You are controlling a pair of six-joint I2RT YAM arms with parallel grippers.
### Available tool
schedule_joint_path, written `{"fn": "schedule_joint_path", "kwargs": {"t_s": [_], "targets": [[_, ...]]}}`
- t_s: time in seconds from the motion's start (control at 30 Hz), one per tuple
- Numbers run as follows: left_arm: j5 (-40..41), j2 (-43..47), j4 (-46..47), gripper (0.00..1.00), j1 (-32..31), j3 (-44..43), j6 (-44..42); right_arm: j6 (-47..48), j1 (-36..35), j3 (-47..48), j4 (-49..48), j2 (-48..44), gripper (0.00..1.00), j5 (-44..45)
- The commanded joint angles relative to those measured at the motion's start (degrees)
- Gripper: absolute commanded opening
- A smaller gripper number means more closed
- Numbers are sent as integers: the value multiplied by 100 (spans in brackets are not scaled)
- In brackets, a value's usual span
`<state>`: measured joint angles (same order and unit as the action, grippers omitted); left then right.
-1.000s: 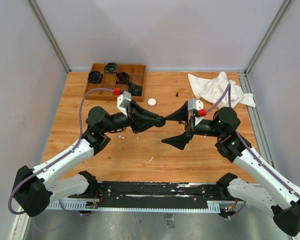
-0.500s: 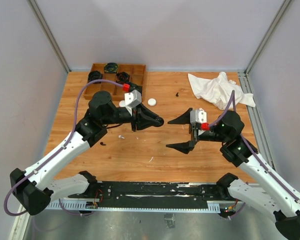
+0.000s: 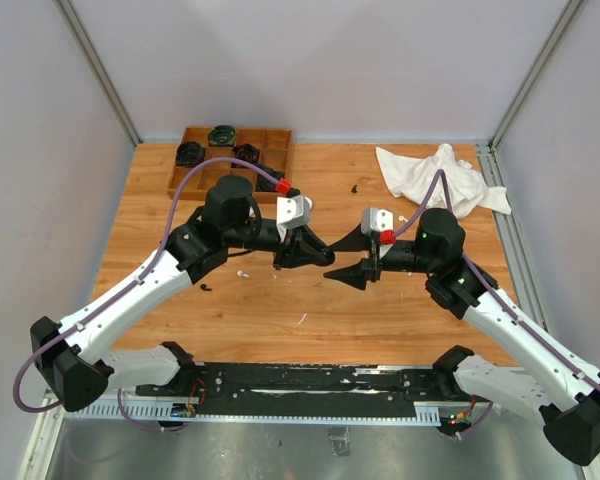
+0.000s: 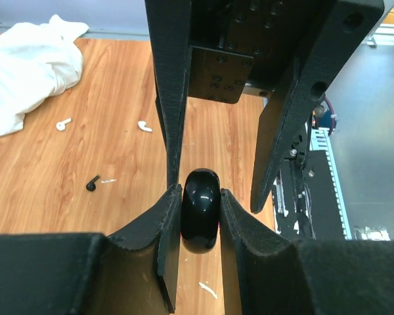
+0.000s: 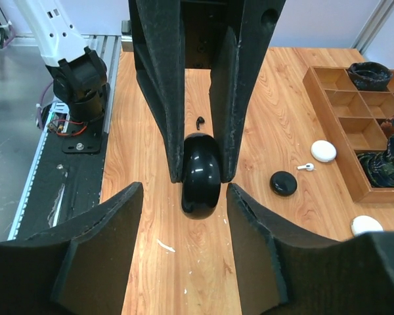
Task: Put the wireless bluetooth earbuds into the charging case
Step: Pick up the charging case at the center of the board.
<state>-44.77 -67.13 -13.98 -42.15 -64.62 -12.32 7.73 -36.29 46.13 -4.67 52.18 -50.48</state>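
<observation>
1. One glossy black charging case [image 4: 200, 210], a rounded puck turned on edge, is sitting pinched between the fingers of the left gripper [image 4: 200, 195], above the wood-grain table [image 4: 118, 164].
2. The right gripper [image 5: 184, 189] is standing parted, its two matte black fingers flanking that case with a gap on each side.
3. Two white earbuds [image 4: 144, 126] and one black earbud [image 4: 92, 182], all tiny and stemmed, are lying loose on the table well apart from the held case. One crumpled white cloth [image 4: 26, 59] is lying farther off.
4. On the case's opposite side, the right wrist view is showing another white earbud [image 5: 305, 167], another black stemmed bud [image 5: 199, 121], one matte black round case [image 5: 284, 183] and two white round cases [image 5: 324, 151].
5. One wooden compartment tray [image 5: 328, 98] is sitting farthest from the held case, holding dark objects I cannot identify.
</observation>
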Motion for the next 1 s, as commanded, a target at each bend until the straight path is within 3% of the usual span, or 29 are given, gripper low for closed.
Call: {"fn": "schedule_joint_path", "kwargs": {"t_s": [0.0, 0.23, 0.97], "targets": [[2, -54, -254, 0, -48, -261, -323, -85, -89, 106, -211, 14, 52, 31], [-33, 19, -135, 0, -56, -200, -300, -292, -92, -1, -477, 110, 40, -20], [-49, 254, 302, 0, -65, 60, -115, -596, -97, -355, -976, 109, 33, 36]]}}
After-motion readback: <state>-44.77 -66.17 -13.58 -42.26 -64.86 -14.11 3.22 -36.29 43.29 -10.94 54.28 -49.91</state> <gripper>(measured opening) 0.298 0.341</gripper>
